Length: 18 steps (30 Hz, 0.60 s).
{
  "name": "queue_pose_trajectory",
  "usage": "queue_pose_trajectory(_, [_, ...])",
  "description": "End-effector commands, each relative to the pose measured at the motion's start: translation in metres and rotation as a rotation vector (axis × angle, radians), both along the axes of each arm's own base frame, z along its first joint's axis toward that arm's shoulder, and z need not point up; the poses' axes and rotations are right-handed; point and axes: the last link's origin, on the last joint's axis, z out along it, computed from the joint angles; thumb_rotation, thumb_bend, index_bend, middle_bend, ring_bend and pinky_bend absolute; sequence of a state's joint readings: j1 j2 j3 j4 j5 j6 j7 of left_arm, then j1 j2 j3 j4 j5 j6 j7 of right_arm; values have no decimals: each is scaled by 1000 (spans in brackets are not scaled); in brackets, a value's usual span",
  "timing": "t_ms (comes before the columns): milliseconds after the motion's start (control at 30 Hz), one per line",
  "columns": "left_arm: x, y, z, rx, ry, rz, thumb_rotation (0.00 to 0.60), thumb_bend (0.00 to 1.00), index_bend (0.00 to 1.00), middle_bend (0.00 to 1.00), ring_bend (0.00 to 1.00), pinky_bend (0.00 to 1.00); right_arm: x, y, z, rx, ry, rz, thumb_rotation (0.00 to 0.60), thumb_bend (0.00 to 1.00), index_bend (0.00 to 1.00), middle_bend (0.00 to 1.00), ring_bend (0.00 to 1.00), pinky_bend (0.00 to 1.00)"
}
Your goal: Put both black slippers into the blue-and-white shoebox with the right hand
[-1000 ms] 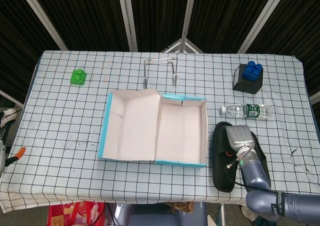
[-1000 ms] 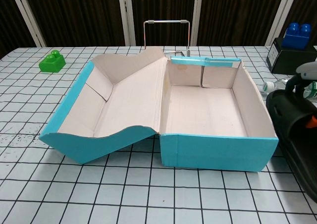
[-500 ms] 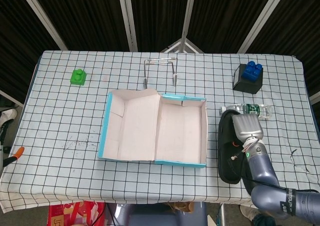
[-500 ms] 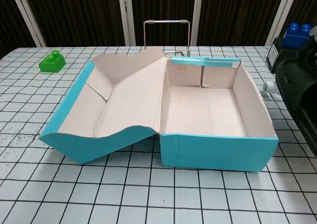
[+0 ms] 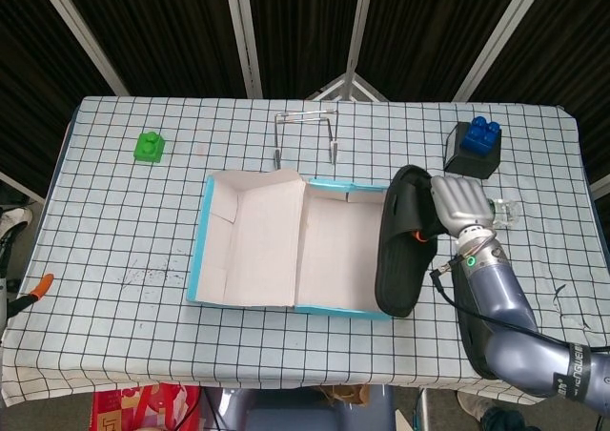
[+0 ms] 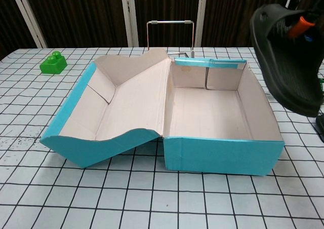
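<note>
My right hand [image 5: 460,203] grips a black slipper [image 5: 404,241] and holds it in the air, tilted, over the right wall of the blue-and-white shoebox [image 5: 198,250]. In the chest view the slipper [image 6: 288,62] hangs open side out above the box's right rim [image 6: 223,155] and hides the hand. The box stands open with its lid folded out to the left, and its inside shows bare cardboard. A second black slipper lies on the table, partly under my right arm. My left hand appears at the left edge of the head view.
A water bottle [image 5: 502,210] lies just right of my right hand. A black block topped by a blue brick [image 5: 474,148] stands at the back right. A wire frame [image 5: 305,131] stands behind the box and a green brick [image 5: 149,146] at the back left.
My right hand has lifted the slipper off the table right of the box and carried it up and left, over the box's right wall.
</note>
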<state>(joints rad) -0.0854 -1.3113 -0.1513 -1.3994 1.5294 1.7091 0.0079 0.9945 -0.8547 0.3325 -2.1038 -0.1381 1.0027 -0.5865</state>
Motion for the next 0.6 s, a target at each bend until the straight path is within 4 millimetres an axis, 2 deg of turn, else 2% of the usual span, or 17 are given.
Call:
queue_pose_trajectory(33, [1,0,-3,-13,-10,-5,600,229,181,0,0,117,5,1,-2,-18,-189,79,600,384,585,415,1000,1000])
queue_pose_trajectory(300, [3,0,-10,-37,-3,-3,600,227,181,0,0,117,0,-1,-29,-119,-367,158,600,384,607,415,1000,1000])
queue_pose_trajectory(600, [2,1,-10,-38,-2,5,600,227,181,0,0,117,-4,-3,-68,-187,-407,256,600,384,623,416,1000,1000])
